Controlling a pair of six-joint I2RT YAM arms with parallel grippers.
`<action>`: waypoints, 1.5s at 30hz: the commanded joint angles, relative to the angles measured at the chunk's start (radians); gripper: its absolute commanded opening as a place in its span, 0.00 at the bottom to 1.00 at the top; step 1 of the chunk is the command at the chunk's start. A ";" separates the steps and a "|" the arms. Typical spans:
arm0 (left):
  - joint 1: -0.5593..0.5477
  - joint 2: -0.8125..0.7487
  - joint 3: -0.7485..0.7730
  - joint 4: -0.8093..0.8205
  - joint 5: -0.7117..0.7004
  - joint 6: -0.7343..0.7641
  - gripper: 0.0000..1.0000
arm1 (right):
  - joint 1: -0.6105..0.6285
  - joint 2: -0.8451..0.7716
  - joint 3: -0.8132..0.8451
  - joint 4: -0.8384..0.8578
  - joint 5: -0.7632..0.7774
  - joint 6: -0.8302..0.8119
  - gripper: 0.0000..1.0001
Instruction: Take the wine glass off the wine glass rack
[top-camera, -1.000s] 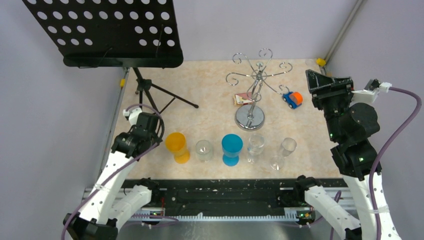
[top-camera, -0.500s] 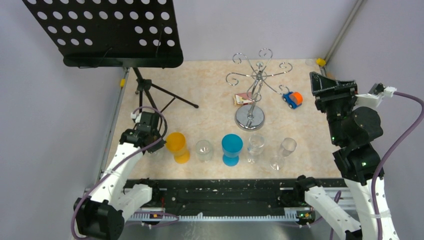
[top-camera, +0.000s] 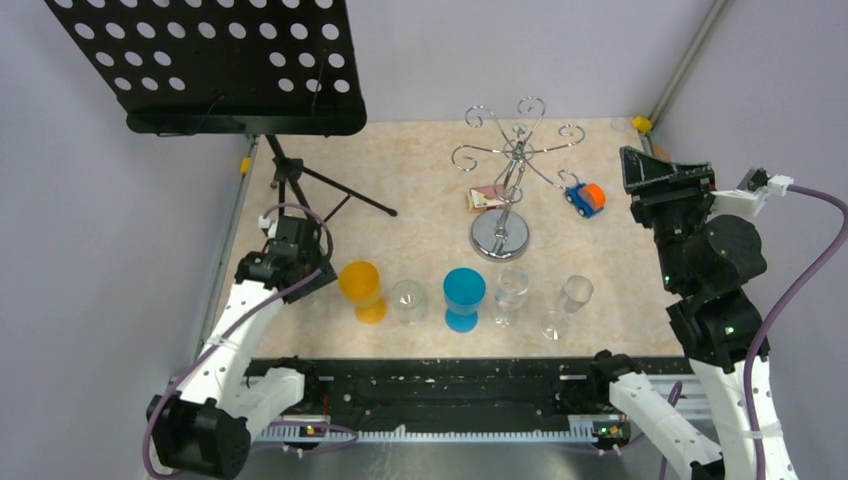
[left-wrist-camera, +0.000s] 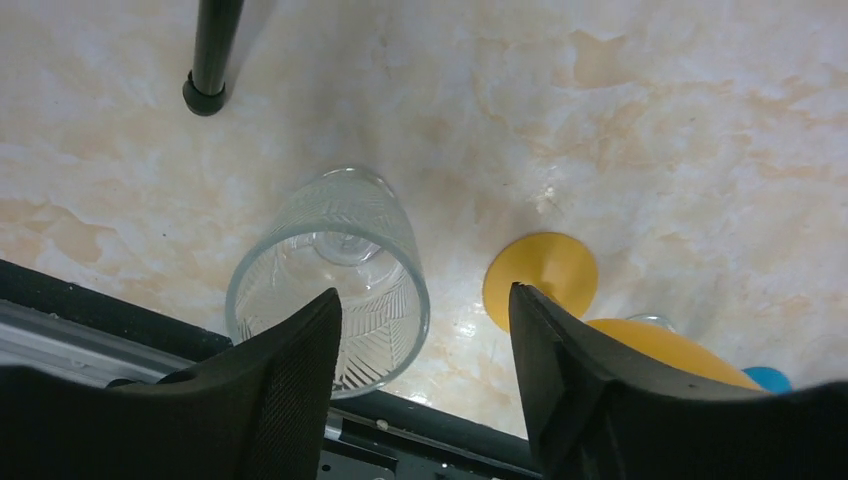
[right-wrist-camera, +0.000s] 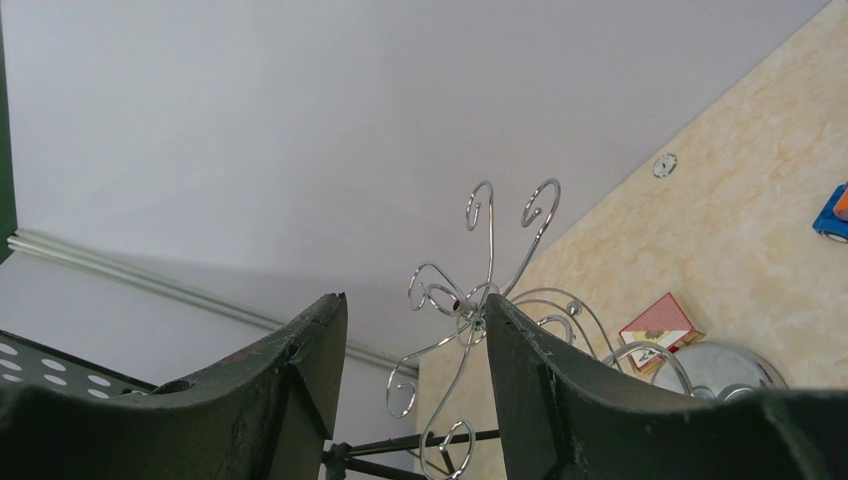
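Marbled beige tabletop (top-camera: 420, 180), with grey walls behind it. You see the left gripper (left-wrist-camera: 422, 300) low over the table with its fingers spread, clamping nothing. A tumbler (left-wrist-camera: 340, 270) (clear, with a leaf pattern) stands on the table directly beneath this gripper, rim toward the camera. It is partly hidden by the left-hand finger and partly in the gap. Just to the right of that gripper stands an orange goblet (left-wrist-camera: 545, 280). The right gripper (right-wrist-camera: 412, 300) hangs above the table, its fingers also apart and empty. Ahead of it, framed between its fingers, you find the wine glass rack (right-wrist-camera: 470, 310), upright and well apart from both grippers.
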 joint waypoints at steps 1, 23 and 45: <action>0.005 -0.052 0.134 -0.050 -0.031 0.025 0.68 | 0.002 -0.009 0.022 0.011 0.018 -0.024 0.54; 0.005 -0.223 0.776 -0.250 -0.090 0.236 0.98 | 0.001 -0.003 0.121 -0.020 0.216 -0.424 0.54; 0.005 -0.357 0.896 -0.079 -0.092 0.335 0.99 | 0.002 -0.094 0.166 0.002 0.421 -0.636 0.54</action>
